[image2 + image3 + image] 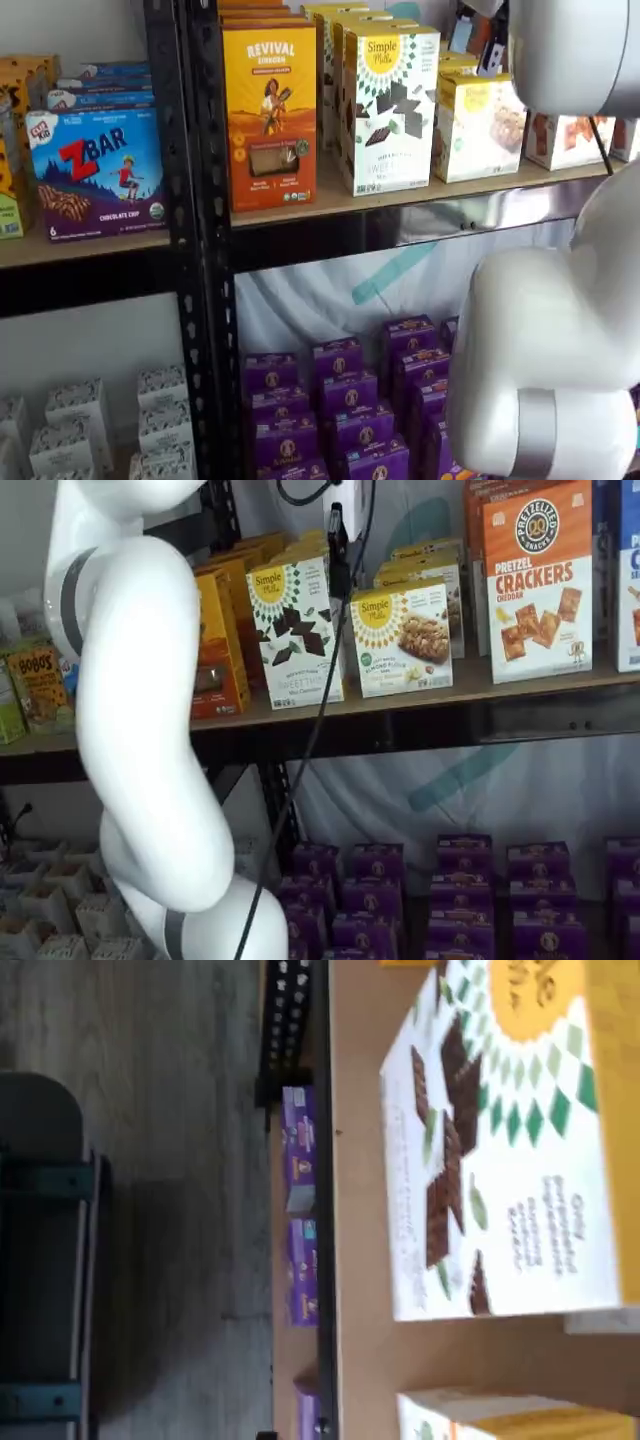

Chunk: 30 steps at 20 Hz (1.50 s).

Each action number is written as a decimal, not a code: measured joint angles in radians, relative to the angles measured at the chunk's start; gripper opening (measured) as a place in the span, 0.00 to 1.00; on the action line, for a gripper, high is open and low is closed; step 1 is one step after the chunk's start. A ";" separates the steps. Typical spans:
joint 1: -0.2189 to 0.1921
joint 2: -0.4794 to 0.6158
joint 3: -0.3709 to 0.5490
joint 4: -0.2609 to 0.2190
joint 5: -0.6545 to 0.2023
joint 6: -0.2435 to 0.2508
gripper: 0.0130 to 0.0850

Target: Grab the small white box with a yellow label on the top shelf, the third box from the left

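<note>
End effector [338, 540]: side-on above the top shelf [420, 695], gripper open, nothing held | small white box [403, 637]: front-facing beside taller chocolate box [297, 630], likely for easy reach

obstacle: we see the tall white box [295, 630] crowding the small white box [403, 637] at frame centre | free: bare top shelf [470, 683] right of it, before the crackers box [537, 580]
</note>
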 joint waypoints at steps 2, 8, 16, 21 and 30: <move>0.001 0.017 -0.006 -0.012 -0.015 -0.006 1.00; -0.003 0.044 0.010 -0.033 -0.057 -0.025 1.00; -0.001 0.059 0.039 -0.036 -0.102 -0.034 1.00; 0.013 0.055 0.065 -0.054 -0.125 -0.028 1.00; 0.049 0.052 0.099 -0.118 -0.137 -0.009 1.00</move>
